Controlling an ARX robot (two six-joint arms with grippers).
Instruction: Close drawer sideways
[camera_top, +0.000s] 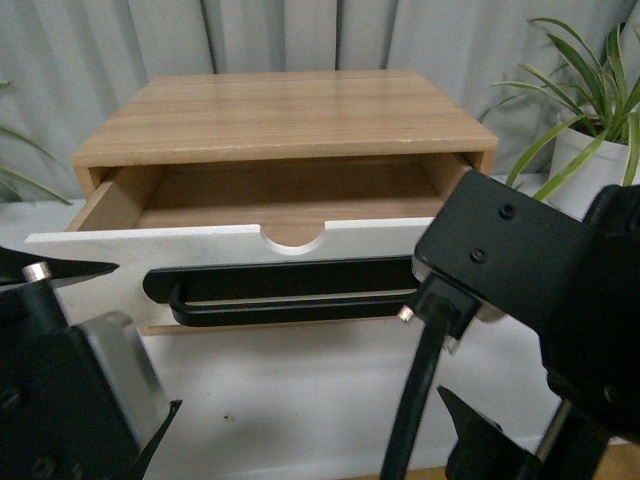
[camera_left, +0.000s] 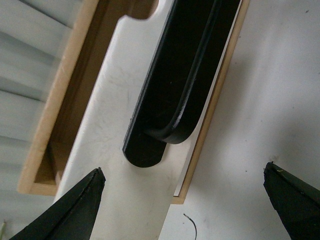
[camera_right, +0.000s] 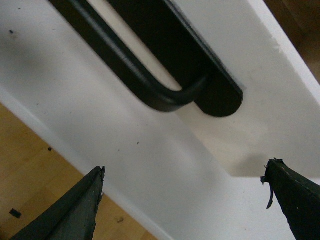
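The drawer (camera_top: 100, 252) is pulled out of the wooden cabinet (camera_top: 280, 115). Its white front carries a wide black bar handle (camera_top: 285, 290) and a half-round notch in the top edge. My left arm (camera_top: 60, 390) is low in front of the drawer's left end, and my right arm (camera_top: 490, 245) is in front of its right end. My left gripper (camera_left: 184, 170) is open and empty, with the front's left corner (camera_left: 105, 150) and the handle end (camera_left: 150, 150) ahead of it. My right gripper (camera_right: 184, 167) is open and empty, facing the front's right end (camera_right: 250, 65) and the handle end (camera_right: 215, 95).
The cabinet stands on a white table (camera_top: 300, 400), which also shows in the left wrist view (camera_left: 260, 100). A plant in a white pot (camera_top: 590, 150) stands at the right, close to my right arm. A grey curtain hangs behind. Wooden floor (camera_right: 30, 165) shows past the table's edge.
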